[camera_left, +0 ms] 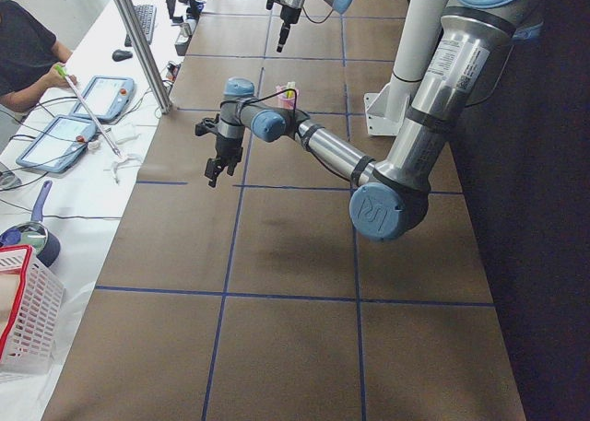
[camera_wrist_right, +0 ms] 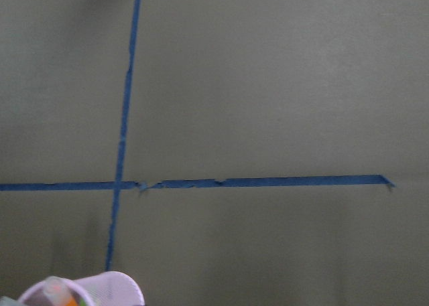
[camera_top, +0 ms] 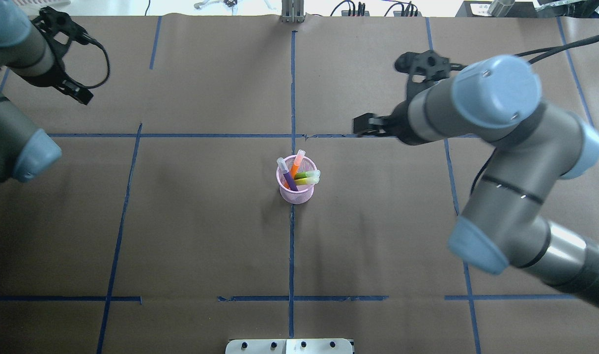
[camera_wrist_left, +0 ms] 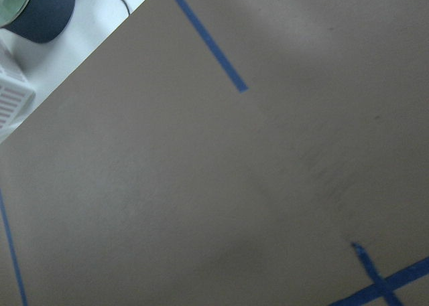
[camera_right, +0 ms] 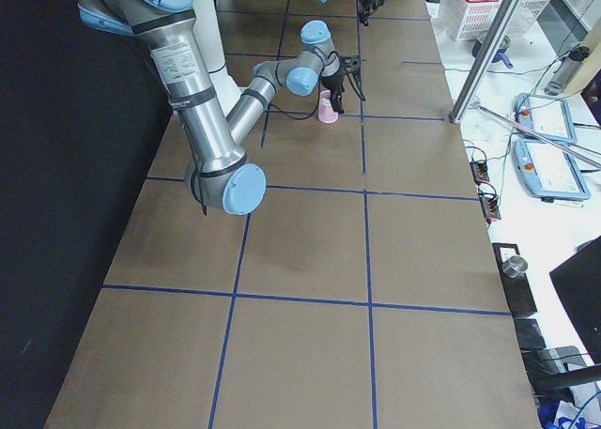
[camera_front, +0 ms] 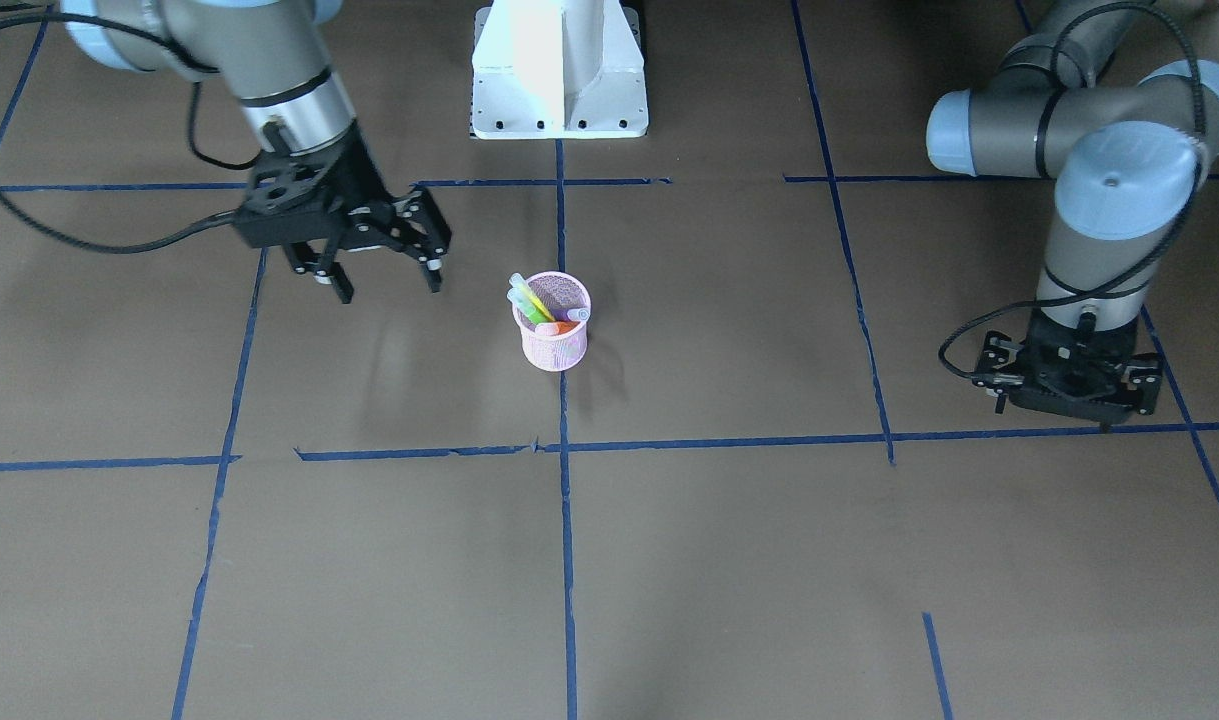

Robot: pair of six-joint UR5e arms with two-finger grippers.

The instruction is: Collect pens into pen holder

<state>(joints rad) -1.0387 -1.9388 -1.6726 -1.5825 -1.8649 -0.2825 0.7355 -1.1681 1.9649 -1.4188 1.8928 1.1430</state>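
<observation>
The pink wire-mesh pen holder stands upright at the table's middle, on a blue tape line. It also shows in the overhead view. The purple pen, the orange pen and the green pen lean inside it, pale caps up. My right gripper is open and empty, hanging above the table beside the holder and clear of it. My left gripper points down over the table on my left, far from the holder, with its fingers spread and empty. The holder's rim shows at the bottom of the right wrist view.
The white robot base stands behind the holder. Blue tape lines divide the brown table. Off the table's edge opposite the base are a white basket, a metal post, tablets and an operator.
</observation>
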